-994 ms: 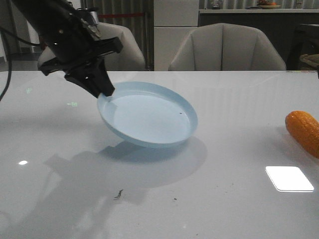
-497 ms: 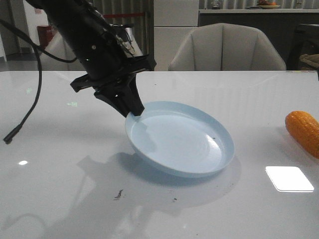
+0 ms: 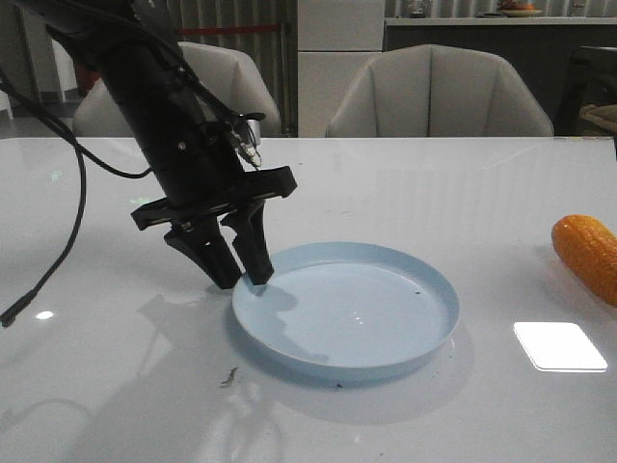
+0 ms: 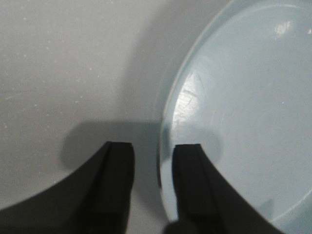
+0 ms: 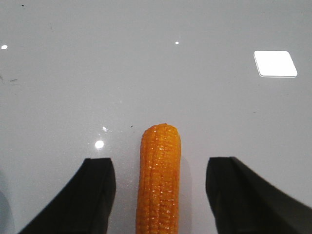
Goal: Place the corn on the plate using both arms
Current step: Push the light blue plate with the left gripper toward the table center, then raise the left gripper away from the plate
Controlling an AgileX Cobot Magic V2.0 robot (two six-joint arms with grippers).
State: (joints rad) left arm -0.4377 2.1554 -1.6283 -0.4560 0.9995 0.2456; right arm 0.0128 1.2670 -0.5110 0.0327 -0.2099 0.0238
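Note:
The pale blue plate [image 3: 357,313] lies flat on the white table, just right of centre. My left gripper [image 3: 238,278] is open and straddles the plate's left rim, one finger outside and one over the inside. In the left wrist view the rim [image 4: 163,122] runs between the open fingers of that gripper [image 4: 153,151]. The orange corn [image 3: 586,256] lies at the table's right edge. In the right wrist view the corn [image 5: 160,180] lies lengthwise between the wide-open fingers of my right gripper [image 5: 161,168], untouched. The right arm is out of the front view.
Two grey chairs [image 3: 439,92] stand behind the table's far edge. A black cable [image 3: 58,260] hangs from the left arm down to the table at the left. A bright light reflection [image 3: 559,345] lies near the corn. Small dark specks [image 3: 229,376] lie in front of the plate.
The left gripper carried the tilted plate rightward and down, set it flat on the table, and opened off its rim. The corn has not moved.

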